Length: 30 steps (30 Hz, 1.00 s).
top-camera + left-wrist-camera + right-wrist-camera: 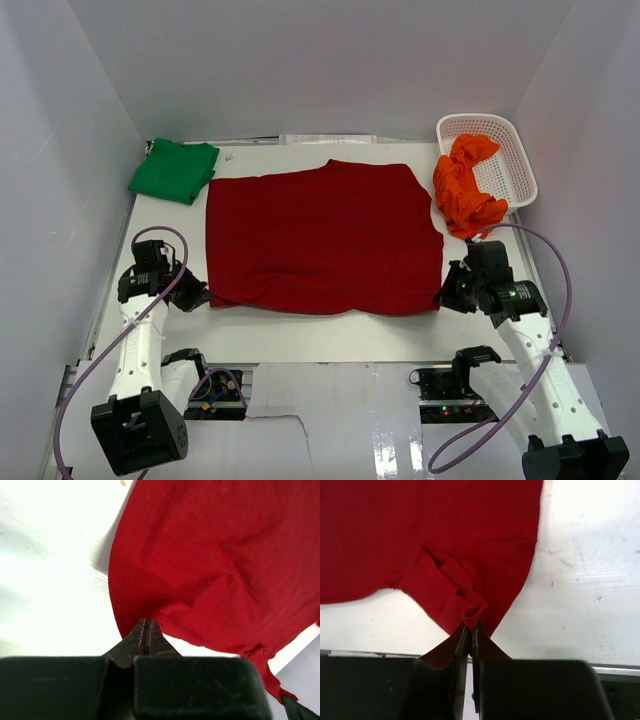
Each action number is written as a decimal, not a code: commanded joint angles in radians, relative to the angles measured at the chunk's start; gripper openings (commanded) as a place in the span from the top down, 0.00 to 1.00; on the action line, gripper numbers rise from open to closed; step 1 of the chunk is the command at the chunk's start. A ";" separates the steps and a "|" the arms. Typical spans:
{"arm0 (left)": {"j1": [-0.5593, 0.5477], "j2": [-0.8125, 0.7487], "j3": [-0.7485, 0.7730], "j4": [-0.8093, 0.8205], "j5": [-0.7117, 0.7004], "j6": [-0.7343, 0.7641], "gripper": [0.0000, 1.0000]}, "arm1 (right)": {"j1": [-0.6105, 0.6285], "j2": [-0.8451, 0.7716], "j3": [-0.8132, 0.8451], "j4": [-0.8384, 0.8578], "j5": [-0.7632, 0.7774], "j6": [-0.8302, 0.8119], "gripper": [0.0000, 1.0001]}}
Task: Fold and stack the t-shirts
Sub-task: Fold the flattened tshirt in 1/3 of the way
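- Top external view: shows a dark red t-shirt (320, 240) spread flat across the middle of the white table (330, 340).
- Shows a green t-shirt (175, 170) folded at the far left corner, well apart from both arms.
- Shows an orange t-shirt (465, 190) crumpled over the near rim of a white basket (515, 165) at the far right, part spilling onto the table.
- Puts the left gripper (193, 297) at the red shirt's near left corner and the right gripper (447, 297) at its near right corner.
- Left wrist view: finds fingers (137, 637) pressed together, pinching the red hem.
- Right wrist view: finds fingers (452, 645) closed tight on a bunched fold of the red corner.
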<state>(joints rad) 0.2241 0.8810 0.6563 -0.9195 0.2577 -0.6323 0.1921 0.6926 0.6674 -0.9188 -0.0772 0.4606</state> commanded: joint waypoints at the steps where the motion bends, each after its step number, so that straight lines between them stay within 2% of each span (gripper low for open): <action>1: 0.043 0.015 -0.015 0.027 0.037 0.014 1.00 | 0.004 0.082 0.104 0.084 0.106 -0.030 0.92; 8: 0.087 0.137 0.035 0.149 0.067 0.008 1.00 | -0.023 0.261 0.230 0.202 0.137 -0.083 0.92; 14: 0.093 0.260 0.138 0.238 0.020 -0.001 1.00 | -0.080 0.418 0.294 0.305 0.113 -0.137 0.92; 23: 0.093 0.423 0.258 0.340 0.061 -0.036 1.00 | -0.097 0.613 0.540 0.339 0.088 -0.175 0.92; 25: 0.095 0.452 0.272 0.361 0.095 -0.035 1.00 | -0.098 0.671 0.593 0.340 0.039 -0.177 0.92; 30: 0.077 0.571 0.290 0.436 0.106 -0.023 1.00 | -0.098 0.803 0.643 0.388 0.008 -0.189 0.92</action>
<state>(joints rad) 0.3103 1.4090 0.9085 -0.5549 0.3439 -0.6594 0.0994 1.4296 1.2602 -0.5732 -0.0490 0.3016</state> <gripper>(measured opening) 0.035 0.085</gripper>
